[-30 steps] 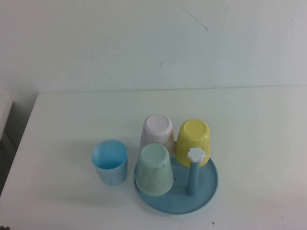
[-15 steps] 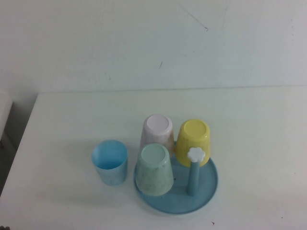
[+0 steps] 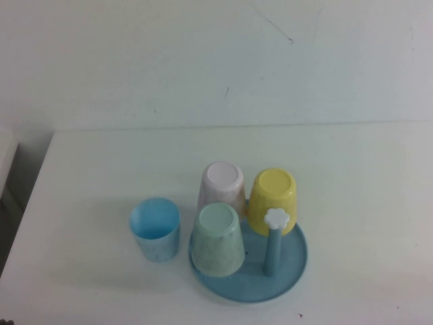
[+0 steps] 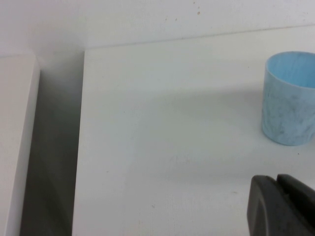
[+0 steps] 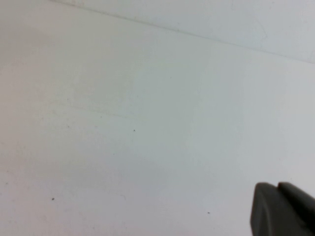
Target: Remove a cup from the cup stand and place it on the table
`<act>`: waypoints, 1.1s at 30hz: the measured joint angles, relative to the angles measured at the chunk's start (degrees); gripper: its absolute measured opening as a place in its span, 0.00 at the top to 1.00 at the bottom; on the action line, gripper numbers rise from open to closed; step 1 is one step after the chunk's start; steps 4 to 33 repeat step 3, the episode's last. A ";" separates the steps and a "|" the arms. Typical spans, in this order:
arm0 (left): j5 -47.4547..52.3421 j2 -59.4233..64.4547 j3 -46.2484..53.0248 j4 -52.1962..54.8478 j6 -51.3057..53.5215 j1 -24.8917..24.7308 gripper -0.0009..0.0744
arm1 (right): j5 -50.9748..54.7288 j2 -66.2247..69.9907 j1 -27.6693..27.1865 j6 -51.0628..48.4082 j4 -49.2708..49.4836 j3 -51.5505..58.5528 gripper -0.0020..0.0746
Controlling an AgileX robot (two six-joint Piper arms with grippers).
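Cup (image 3: 155, 230) sky-blue w/ speckles; cup stand (image 3: 291, 267) blue, knob (image 3: 275, 219) white; worktop (image 3: 365, 196) plain white; my left gripper (image 4: 280, 206) & right gripper (image 5: 281, 209) dark grey.

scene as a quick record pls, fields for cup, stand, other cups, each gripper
cup: light blue cup upright, mouth up, on the table, just left of the stand
cup stand: round blue tray, one bare peg with white flower knob
other cups: mint-green, pink and yellow, all upside down on the stand
left gripper: low over the table, apart from the cup, holding nothing
right gripper: over bare table, holding nothing
task state: cup not on the stand
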 joint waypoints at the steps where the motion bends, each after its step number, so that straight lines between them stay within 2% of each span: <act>1: 0.00 0.00 0.00 0.00 0.00 0.00 0.99 | 0.00 0.00 0.00 0.00 0.00 0.00 0.98; 33: 0.00 0.00 0.00 0.00 0.00 0.00 0.99 | 0.00 0.00 0.00 0.00 0.00 0.00 0.98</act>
